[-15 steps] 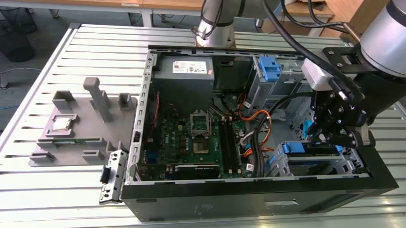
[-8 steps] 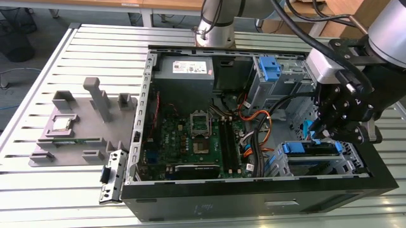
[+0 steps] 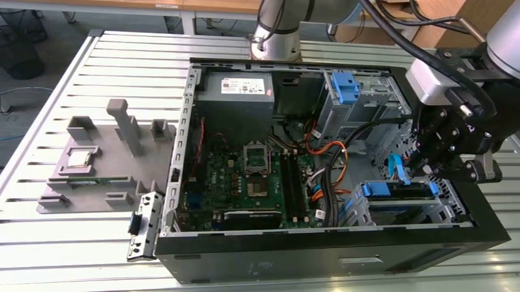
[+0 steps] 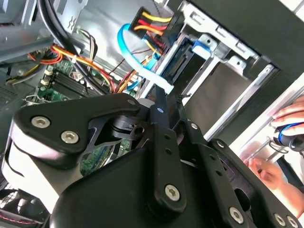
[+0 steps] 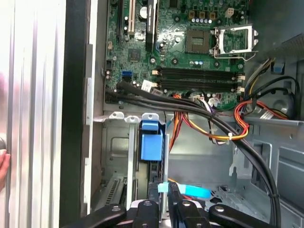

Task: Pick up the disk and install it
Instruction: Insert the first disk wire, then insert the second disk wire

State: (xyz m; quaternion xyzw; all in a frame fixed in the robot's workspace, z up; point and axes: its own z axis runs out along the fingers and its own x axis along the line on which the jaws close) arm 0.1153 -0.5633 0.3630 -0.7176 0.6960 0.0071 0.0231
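The disk (image 3: 396, 190) stands on edge in the drive cage at the exterior view's right corner of the open computer case (image 3: 325, 243). Its blue bracket (image 5: 152, 142) shows at the cage mouth in the first wrist view, and the blue tab (image 4: 202, 45) shows in the second wrist view. My gripper (image 3: 416, 167) hangs just above that cage. The fingers (image 5: 173, 194) are drawn close together near the pale end of a blue flat cable (image 5: 192, 192), which curves away from the fingertips (image 4: 159, 102) as a blue loop (image 4: 126, 47).
A bundle of black, orange and yellow cables (image 3: 333, 161) crosses between the motherboard (image 3: 243, 176) and the cage. A grey power supply (image 3: 235, 88) and an upper bay with a blue latch (image 3: 345, 88) sit at the back. A grey fixture plate (image 3: 89, 170) lies on the slatted table. A person's hand (image 4: 289, 118) is beside the case.
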